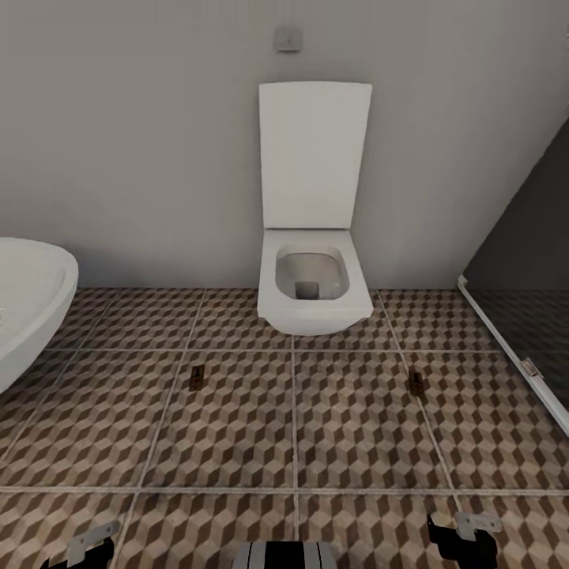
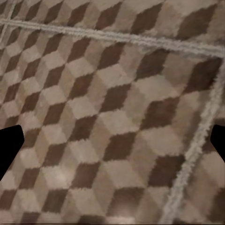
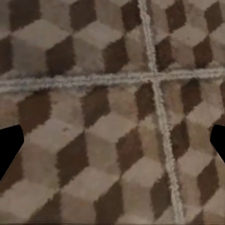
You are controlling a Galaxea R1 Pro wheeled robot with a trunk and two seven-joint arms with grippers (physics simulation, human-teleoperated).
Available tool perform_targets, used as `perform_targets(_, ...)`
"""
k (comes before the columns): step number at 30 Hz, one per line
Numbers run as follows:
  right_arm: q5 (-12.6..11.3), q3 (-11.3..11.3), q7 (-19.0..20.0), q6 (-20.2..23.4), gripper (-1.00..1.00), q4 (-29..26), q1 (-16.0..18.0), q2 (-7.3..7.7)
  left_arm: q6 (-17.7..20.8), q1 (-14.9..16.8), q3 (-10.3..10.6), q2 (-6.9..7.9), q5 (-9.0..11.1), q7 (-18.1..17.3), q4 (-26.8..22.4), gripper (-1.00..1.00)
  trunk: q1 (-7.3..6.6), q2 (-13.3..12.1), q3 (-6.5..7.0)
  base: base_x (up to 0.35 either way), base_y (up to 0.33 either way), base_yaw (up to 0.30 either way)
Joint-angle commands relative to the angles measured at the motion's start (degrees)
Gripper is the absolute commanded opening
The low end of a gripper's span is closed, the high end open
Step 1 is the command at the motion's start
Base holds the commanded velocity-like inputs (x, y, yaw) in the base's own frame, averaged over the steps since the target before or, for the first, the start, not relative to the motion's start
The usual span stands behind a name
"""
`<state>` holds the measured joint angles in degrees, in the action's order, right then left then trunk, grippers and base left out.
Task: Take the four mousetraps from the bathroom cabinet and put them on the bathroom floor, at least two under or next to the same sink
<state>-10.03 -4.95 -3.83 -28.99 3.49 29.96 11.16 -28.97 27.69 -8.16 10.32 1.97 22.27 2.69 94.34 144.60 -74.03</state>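
- Patterned cube tiles of the bathroom floor [image 1: 237, 427] are seen running up to a plain grey wall, against which a white toilet [image 1: 314, 292] is mounted with its lid raised.
- Two mousetraps are found lying flat on the tiles in front of the toilet: the left mousetrap [image 1: 196, 378] and the right mousetrap [image 1: 414, 383], well apart, each close to a grout line.
- Both are judged to have been set down on the same floor surface, as the task requires; whether either lies next to the bathroom sink cannot be confirmed.
- A rounded white rim [image 1: 32, 300] is cut off at the head view's left edge; it is taken to be the bathtub, not the sink.
- A dark glass panel [image 1: 521, 300] with a pale frame is cut off on the other side.
- The left gripper [image 2: 112, 143] and the right gripper [image 3: 112, 145] are held low over bare tiles, fingers spread wide, nothing between them.
- The remaining two mousetraps and the cabinet cannot be located from this position.
- Spring parts on the traps are too small to be made out.
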Motion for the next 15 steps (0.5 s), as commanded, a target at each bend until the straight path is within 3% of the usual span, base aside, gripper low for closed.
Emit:
perform_targets(1,-0.4,-0.5,0.0,-0.1,1.0,0.3,0.0,-0.09,-0.5,0.1,-0.2,0.04,0.2,-0.2,0.6,1.0,-0.03,0.0,0.19,0.0,0.0,0.0)
perform_targets(15,1.3,-0.5,0.0,10.0,1.0,0.5,-0.5,-0.34,0.0,-0.2,-0.2,0.25,0.4,-0.1,1.8,1.0,-0.4,-0.2,3.29,0.0,0.0,0.0)
